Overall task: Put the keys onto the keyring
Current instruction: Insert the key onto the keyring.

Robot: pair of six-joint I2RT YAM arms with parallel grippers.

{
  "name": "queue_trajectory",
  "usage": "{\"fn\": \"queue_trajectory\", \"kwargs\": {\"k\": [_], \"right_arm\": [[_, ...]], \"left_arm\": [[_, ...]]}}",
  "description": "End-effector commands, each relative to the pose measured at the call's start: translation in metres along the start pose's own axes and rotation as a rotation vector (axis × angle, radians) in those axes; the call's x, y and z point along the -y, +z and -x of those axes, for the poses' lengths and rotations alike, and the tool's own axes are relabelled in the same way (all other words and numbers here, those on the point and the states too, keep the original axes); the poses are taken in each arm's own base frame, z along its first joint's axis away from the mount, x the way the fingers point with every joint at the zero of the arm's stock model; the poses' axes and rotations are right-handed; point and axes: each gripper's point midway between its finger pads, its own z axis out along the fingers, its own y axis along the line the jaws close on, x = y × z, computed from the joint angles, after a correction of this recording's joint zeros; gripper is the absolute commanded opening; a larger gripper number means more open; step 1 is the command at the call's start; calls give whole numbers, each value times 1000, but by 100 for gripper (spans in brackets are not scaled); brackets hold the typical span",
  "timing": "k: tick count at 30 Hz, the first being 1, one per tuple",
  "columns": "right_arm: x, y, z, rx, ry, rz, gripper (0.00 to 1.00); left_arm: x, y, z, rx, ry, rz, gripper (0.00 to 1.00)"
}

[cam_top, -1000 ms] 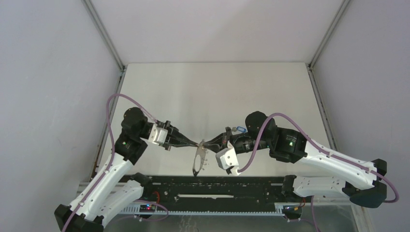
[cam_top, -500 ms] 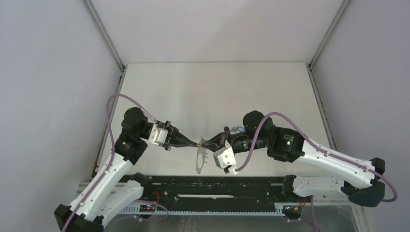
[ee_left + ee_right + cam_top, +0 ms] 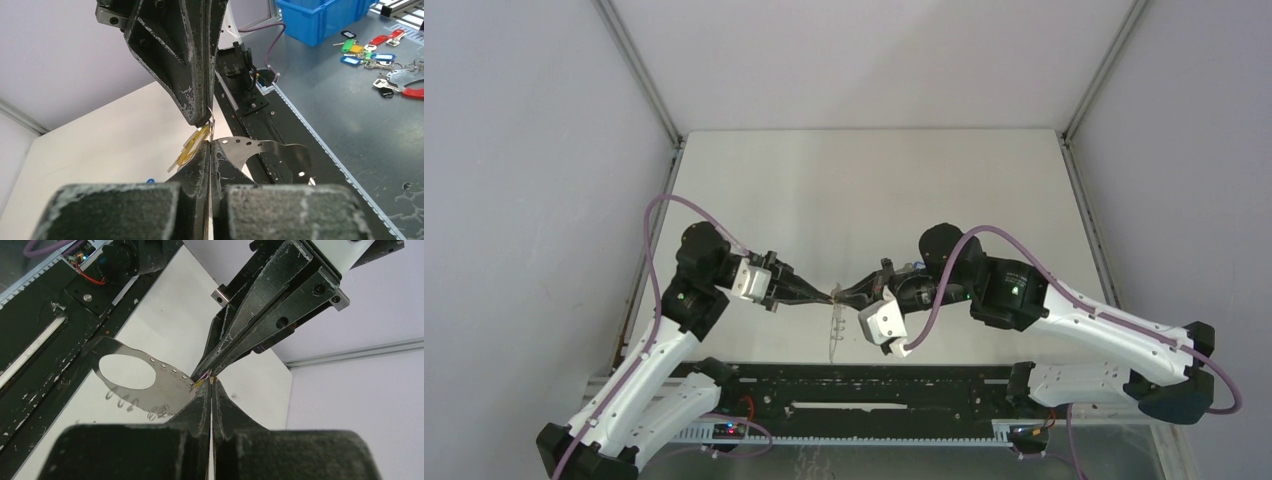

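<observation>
MID-AIR MEETING. Above the table (image 3: 874, 190), the 2 arms stand tip to tip. From the left, the left gripper (image 3: 828, 296) reaches in with its jaws pressed together; I cannot tell what is pinned between them. At the meeting point sits the yellow key (image 3: 191, 148), its head showing just beside the tips and its long axis slanting down and away from them. The keyring (image 3: 835, 338) is a flat metal plate with an oval opening, a row of small holes and wire loops (image 3: 158, 413) along 1 edge. It hangs below that same point, edge-on to the overhead camera, with its long axis running toward the near edge. From the right, the right gripper (image 3: 854, 297) meets it, jaws likewise clamped to a sliver. Neither arm is nearer. I judge the next move turns on lining the key up with a loop right at the tips. What looks like the blue key (image 3: 150, 181) lies on the table beyond.
</observation>
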Motion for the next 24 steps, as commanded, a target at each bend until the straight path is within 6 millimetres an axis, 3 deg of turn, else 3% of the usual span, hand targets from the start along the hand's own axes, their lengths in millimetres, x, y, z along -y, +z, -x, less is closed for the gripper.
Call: {"fn": "queue_trajectory", "kwargs": {"k": [1,24], "right_arm": [[10,0,16,41,-8,-6,0],[21,13,-6,-29,85,-28,0]], "left_arm": [[-4,1,11,6,76,7,0],[0,1,19,14,100,-6,0]]}}
